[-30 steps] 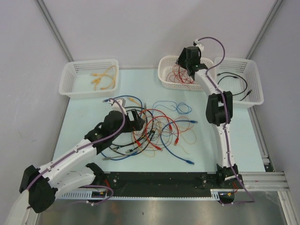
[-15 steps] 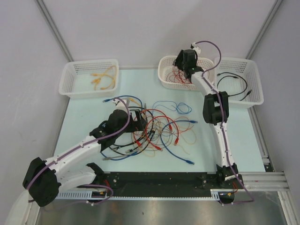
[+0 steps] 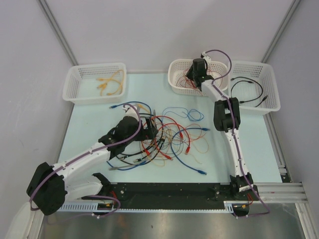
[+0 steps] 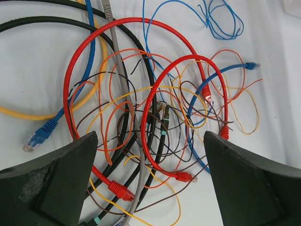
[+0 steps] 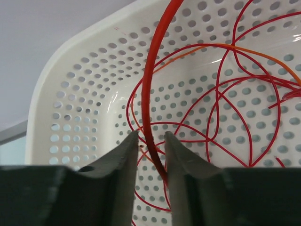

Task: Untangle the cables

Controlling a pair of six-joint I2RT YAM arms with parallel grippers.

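From above, the left gripper (image 3: 149, 130) sits at the edge of the cables (image 3: 172, 142). They lie in a messy heap on the table, right in front of its fingers. The right gripper (image 3: 193, 74) reaches into a white basket (image 3: 173, 82), well apart from that heap.

From the left wrist, the fingers stand wide apart and hold nothing. The heap lies between them and ahead. A fat red loop (image 4: 134, 20) crosses black, blue and thin orange ones. If this hand shuts here, I think it could grab many at once and pull the knot tighter.

From the right wrist, the fingers are narrow. A thick red cable (image 5: 149, 94) runs up between them. I cannot tell if they pinch it. Thin red wires (image 5: 230, 46) lie behind it. If the hand lifts, the cable might slip out or drag those wires along.
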